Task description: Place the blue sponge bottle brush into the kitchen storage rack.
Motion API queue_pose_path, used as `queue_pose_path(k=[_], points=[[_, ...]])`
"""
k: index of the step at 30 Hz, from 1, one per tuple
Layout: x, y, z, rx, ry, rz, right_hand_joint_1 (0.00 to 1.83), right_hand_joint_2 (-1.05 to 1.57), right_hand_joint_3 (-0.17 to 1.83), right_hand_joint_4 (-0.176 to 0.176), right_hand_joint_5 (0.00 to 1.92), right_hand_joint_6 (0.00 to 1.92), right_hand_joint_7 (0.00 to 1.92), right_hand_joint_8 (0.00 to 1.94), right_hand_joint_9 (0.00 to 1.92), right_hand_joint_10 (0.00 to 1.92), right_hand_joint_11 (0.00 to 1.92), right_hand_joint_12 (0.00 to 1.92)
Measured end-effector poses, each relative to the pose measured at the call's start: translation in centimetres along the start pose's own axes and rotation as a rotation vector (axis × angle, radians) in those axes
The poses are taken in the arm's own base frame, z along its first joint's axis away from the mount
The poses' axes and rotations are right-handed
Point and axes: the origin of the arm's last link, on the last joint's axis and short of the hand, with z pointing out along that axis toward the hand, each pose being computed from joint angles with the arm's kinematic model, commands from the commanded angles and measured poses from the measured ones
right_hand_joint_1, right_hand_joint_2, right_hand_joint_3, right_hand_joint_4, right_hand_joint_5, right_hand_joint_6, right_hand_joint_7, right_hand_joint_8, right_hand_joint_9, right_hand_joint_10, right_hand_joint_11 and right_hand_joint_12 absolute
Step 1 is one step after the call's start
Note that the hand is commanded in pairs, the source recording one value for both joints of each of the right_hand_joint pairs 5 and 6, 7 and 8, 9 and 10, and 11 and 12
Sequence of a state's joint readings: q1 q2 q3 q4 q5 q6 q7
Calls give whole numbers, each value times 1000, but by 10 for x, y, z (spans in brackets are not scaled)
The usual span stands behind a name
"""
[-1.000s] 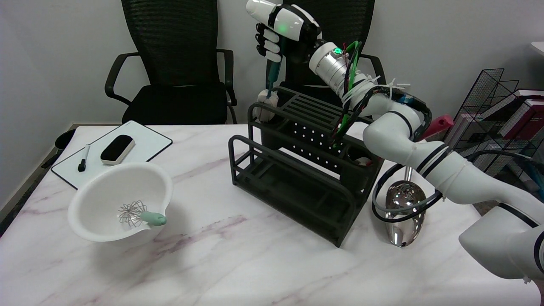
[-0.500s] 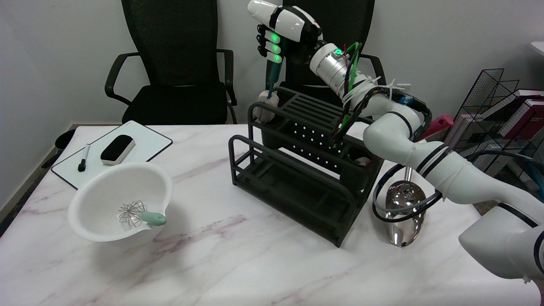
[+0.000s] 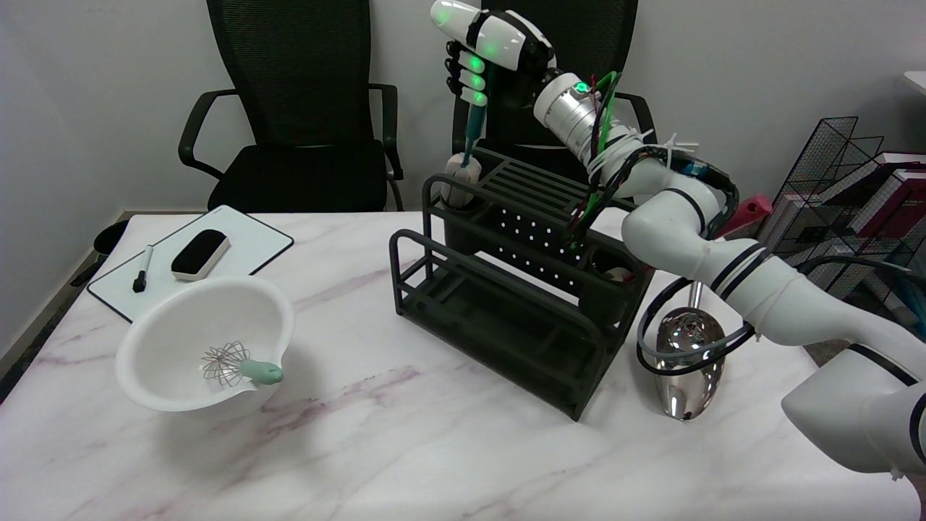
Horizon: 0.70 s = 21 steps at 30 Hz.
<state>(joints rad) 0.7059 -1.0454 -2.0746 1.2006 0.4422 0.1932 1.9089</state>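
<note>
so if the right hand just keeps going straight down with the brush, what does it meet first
Most likely the round cup at the kitchen storage rack's far left corner: the right hand grips the bottle brush upright, its sponge head already at that cup's rim. Depth is hard to judge from this single view.

Whisk (image 3: 239, 366) in bowl (image 3: 173, 325), left of rack (image 3: 506, 318).

Table (image 3: 405, 449): rack (image 3: 506, 304), bowl (image 3: 206, 347), board (image 3: 195, 257), scoop (image 3: 687, 362)
</note>
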Motion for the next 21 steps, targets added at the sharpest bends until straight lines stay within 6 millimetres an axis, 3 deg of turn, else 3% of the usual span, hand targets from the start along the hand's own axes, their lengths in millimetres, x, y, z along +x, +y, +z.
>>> queue_pose_path(k=[21], points=[[4,15,-2,-47,9,-2,1017,1571,305,0,1920,1920,1920,1920,1920,1920,1879,1879]])
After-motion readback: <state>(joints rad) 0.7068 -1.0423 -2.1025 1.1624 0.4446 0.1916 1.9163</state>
